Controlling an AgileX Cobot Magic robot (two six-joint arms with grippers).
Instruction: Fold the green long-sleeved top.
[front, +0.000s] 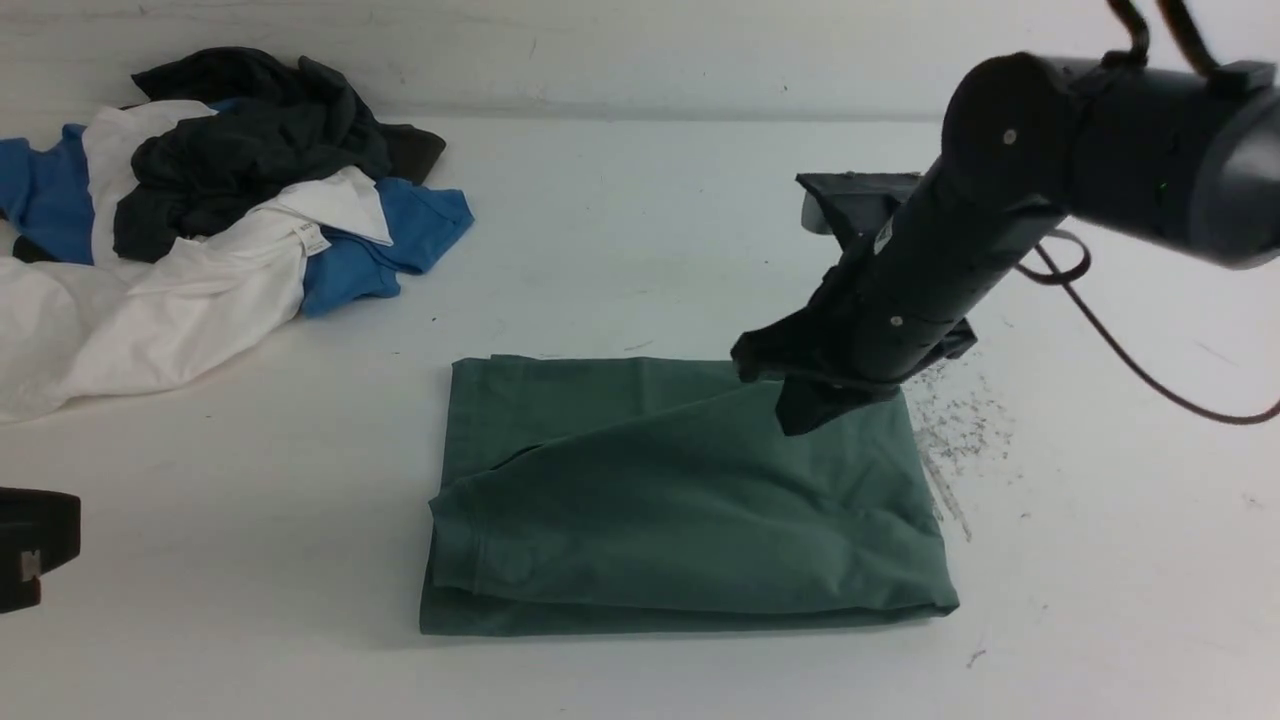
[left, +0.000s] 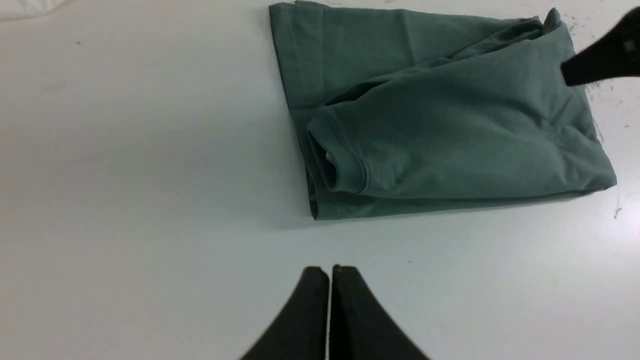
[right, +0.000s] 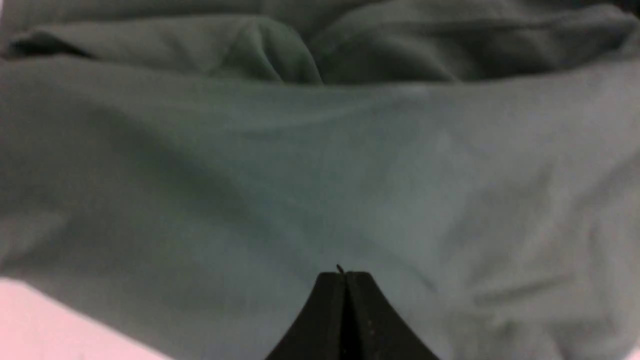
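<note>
Now green long-sleeved top (front: 680, 500) folded rectangular, collar at left, seemingly slightly rumpled.

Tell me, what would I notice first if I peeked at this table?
Probably the green top, folded into an uneven rectangle in the middle of the white table. Next, the big black right arm reaching down, its shut pincer at the top's far right corner. Then the messy pile of blue, white and dark clothes at the far left.
</note>
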